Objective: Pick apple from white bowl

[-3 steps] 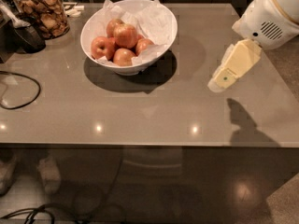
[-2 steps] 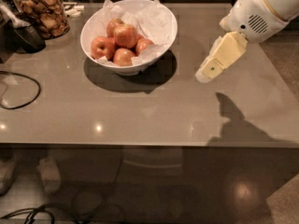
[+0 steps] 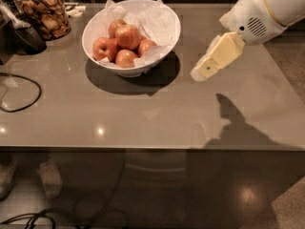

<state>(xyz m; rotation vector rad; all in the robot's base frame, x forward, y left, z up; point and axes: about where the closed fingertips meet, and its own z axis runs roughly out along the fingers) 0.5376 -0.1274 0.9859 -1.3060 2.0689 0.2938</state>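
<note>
The pincer point(image 3: 199, 73) has slid to the left since a second ago and is now closer to the white bowl point(image 3: 91, 28). It hangs over the surface point(image 3: 143, 123), to the right of the bowl and not touching it. The pincer is a pale cream block with flat sides and a blunt tip. It tilts down and to the left. One cannot tell if it is spread or pressed together, and it holds nothing. Behind it is the arm point(image 3: 259, 13), a fat, smooth white shell with a small patch of tiny holes. The arm throws a dark, pointy shadow point(image 3: 233, 123) on the surface below.

The bowl is wide, round and shiny, with sloping sides. Crumpled white paper point(image 3: 159, 23) lines it and sticks up past the rim on the far side. Round apples sit in a heap inside, more on the left half. The apple point(image 3: 127, 36) on top of the heap is red-orange with pale yellow patches and glossy skin. It rests on the other apples.

The surface is smooth, grey-brown and a bit shiny, with small bright spots of light on it. A glass jar point(image 3: 43, 11) full of lumpy brown snacks stands at the far left corner. A thin black cable point(image 3: 28, 87) curls in a loop near the left edge.
</note>
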